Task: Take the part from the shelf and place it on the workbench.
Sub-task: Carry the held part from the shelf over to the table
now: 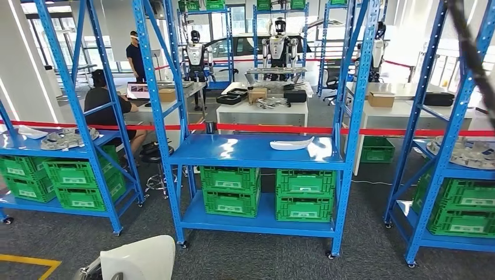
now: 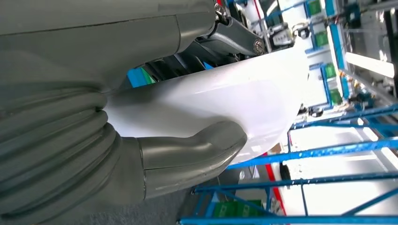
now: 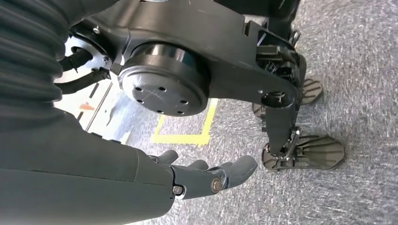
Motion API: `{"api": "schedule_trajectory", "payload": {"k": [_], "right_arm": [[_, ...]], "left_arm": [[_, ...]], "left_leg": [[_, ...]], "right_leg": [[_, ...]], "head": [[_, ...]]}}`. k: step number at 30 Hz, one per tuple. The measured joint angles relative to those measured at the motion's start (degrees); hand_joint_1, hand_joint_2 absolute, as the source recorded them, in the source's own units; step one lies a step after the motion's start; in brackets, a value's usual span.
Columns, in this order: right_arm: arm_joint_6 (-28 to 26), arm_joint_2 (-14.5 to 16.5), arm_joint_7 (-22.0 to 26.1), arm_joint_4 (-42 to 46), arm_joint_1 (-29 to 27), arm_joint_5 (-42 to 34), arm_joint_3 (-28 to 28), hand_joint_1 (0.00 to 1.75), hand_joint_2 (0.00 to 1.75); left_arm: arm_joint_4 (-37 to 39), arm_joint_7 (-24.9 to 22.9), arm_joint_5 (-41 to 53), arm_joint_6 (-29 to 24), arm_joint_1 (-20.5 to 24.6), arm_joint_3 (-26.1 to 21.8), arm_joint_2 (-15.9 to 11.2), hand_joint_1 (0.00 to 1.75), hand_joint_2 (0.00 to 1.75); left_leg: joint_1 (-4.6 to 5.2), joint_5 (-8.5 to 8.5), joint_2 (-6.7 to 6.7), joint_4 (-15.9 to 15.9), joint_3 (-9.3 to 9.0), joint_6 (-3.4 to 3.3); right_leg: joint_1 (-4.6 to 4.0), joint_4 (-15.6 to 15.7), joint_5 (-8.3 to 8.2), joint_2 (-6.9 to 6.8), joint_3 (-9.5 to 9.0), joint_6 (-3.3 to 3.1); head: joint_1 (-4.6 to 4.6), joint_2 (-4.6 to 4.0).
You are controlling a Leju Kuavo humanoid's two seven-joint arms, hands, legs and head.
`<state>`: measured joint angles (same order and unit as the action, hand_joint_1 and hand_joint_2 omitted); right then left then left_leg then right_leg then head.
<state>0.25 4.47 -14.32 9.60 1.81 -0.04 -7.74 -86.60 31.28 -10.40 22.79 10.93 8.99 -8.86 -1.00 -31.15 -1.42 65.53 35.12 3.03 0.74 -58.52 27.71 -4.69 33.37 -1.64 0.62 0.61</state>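
My left hand (image 2: 141, 159) grips a white curved part (image 2: 225, 93), with its thick grey thumb (image 2: 197, 145) laid across the part's face. The same part (image 1: 143, 256) pokes up at the bottom left of the head view, low in front of me. A second, similar white part (image 1: 290, 143) lies on the middle blue shelf (image 1: 233, 150) ahead, right of centre. My right hand (image 3: 202, 178) hangs over the grey carpet with its fingers stretched out and nothing in it.
Green crates (image 1: 304, 193) fill the lower shelf levels. Blue shelves to the left (image 1: 64, 143) and right (image 1: 467, 153) carry metal parts. Red tape (image 1: 262, 127) runs behind them. Beyond stand white tables (image 1: 261, 111), a seated person (image 1: 105, 105) and other robots (image 1: 279, 46).
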Motion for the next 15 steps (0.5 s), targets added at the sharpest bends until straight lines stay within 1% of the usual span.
{"api": "schedule_trajectory", "payload": {"k": [1, 2, 3, 5, 6, 7, 8, 9, 10, 11, 12, 13, 14, 15], "right_arm": [[0.0, 0.0, 0.0, 0.0, 0.1, 0.0, 0.0, 0.00, 1.75], [0.1, 0.0, 0.0, 0.0, 0.1, 0.1, 0.1, 0.00, 1.75], [0.1, 0.0, 0.0, 0.0, 0.2, 0.1, 0.1, 0.00, 1.75], [0.1, 0.0, 0.0, 0.0, 0.2, 0.2, 0.2, 0.00, 1.75], [0.1, 0.0, 0.0, 0.0, 0.3, 0.2, 0.3, 0.00, 1.75], [0.1, 0.0, 0.0, 0.0, 0.3, 0.3, 0.3, 0.00, 1.75], [0.1, 0.0, 0.0, 0.0, 0.2, 0.4, 0.4, 0.00, 1.75], [0.1, 0.0, 0.0, 0.0, 0.2, 0.4, 0.4, 0.00, 1.75], [0.1, 0.0, 0.0, 0.0, 0.1, 0.4, 0.4, 0.00, 1.75], [0.0, -0.1, 0.0, 0.0, 0.0, 0.5, 0.4, 0.00, 1.75], [0.0, -0.1, 0.0, 0.0, -0.1, 0.5, 0.4, 0.00, 1.75], [-0.1, -0.1, 0.0, 0.0, -0.1, 0.5, 0.4, 0.00, 1.75], [-0.2, -0.1, 0.0, 0.0, 0.0, 0.5, 0.4, 0.00, 1.75], [-0.3, -0.1, 0.0, 0.0, 0.0, 0.4, 0.4, 0.00, 1.75]], "left_arm": [[-0.3, 0.0, 0.0, -0.1, -0.1, -0.1, 0.0, 1.75, 1.75], [-0.5, 0.1, 0.0, -0.1, -0.1, -0.2, 0.0, 1.75, 1.75], [-0.7, 0.2, 0.0, -0.1, -0.3, -0.3, 0.0, 1.75, 1.75], [-0.8, 0.3, 0.0, -0.1, -0.7, -0.7, -0.2, 1.75, 1.75], [-0.9, 0.4, 0.0, -0.1, -0.9, -0.9, -0.2, 1.75, 1.75], [-1.0, 0.5, 0.0, -0.1, -0.9, -1.0, -0.3, 1.75, 1.75], [-1.1, 0.5, 0.0, -0.1, -0.9, -1.0, -0.3, 1.75, 1.75], [-1.1, 0.6, 0.0, -0.1, -0.9, -1.0, -0.2, 1.75, 1.75], [-1.1, 0.5, 0.0, -0.1, -1.0, -1.0, -0.2, 1.75, 1.75], [-1.1, 0.5, 0.0, -0.1, -1.0, -1.0, -0.1, 1.75, 1.75], [-1.0, 0.5, 0.0, -0.1, -1.1, -1.0, 0.0, 1.75, 1.75], [-1.0, 0.5, 0.1, -0.1, -1.1, -1.0, 0.0, 1.75, 1.75], [-0.9, 0.5, 0.1, -0.1, -1.1, -1.0, 0.0, 1.75, 1.75], [-0.9, 0.5, 0.1, -0.1, -1.0, -1.0, 0.1, 1.75, 1.75]], "left_leg": [[0.09, 1.29, -1.11, -3.8, -1.97, -0.16], [0.25, 2.06, -1.91, -6.5, -3.31, -0.44], [0.45, 2.23, -2.27, -7.7, -3.66, -0.82], [0.75, 2.66, -1.05, -7.8, -3.39, -1.77], [0.73, 2.96, -0.44, -8.0, -3.32, -2.21], [0.67, 3.27, 0.16, -8.1, -3.30, -2.63], [0.55, 3.61, 0.76, -8.3, -3.26, -3.04], [0.55, 3.83, 1.36, -8.3, -3.00, -3.30], [0.61, 3.99, 2.03, -8.2, -2.72, -3.49], [0.69, 4.12, 2.79, -8.1, -2.46, -3.63], [0.76, 4.19, 3.61, -7.9, -2.23, -3.65], [0.79, 4.24, 4.43, -7.7, -2.05, -3.63], [0.79, 4.24, 5.28, -7.4, -1.90, -3.56], [0.76, 4.19, 6.06, -7.1, -1.74, -3.44]], "right_leg": [[-0.06, -0.1, 0.04, -0.59, -0.01, 0.28], [-0.13, -0.2, 0.05, -1.09, -0.02, 0.64], [-0.21, -0.2, 0.01, -1.54, -0.05, 1.04], [-0.12, 0.0, -0.13, -2.42, -0.16, 1.84], [0.05, -0.3, 0.14, -1.92, -0.11, 2.25], [0.21, -1.2, 0.94, -0.77, 0.21, 2.56], [0.28, -3.3, 2.48, 0.85, 1.08, 2.76], [0.30, -6.7, 4.54, 2.64, 2.48, 2.81], [0.22, -10.7, 6.59, 3.65, 4.19, 2.74], [0.13, -14.4, 8.03, 4.16, 5.77, 2.66], [0.06, -16.4, 8.41, 4.39, 6.63, 2.55], [0.04, -16.2, 7.64, 4.53, 6.44, 2.41], [0.06, -13.5, 5.90, 4.86, 5.10, 2.24], [0.14, -9.6, 4.02, 5.70, 3.14, 2.06]], "head": [[0.00, 0.00], [-0.03, 0.00], [-0.07, 0.00], [-0.14, 0.00], [-0.16, 0.00], [-0.18, 0.00], [-0.23, 0.00], [-0.29, 0.00], [-0.33, 0.00], [-0.37, 0.00], [-0.37, 0.00], [-0.38, 0.00], [-0.38, 0.00], [-0.39, 0.00]]}}
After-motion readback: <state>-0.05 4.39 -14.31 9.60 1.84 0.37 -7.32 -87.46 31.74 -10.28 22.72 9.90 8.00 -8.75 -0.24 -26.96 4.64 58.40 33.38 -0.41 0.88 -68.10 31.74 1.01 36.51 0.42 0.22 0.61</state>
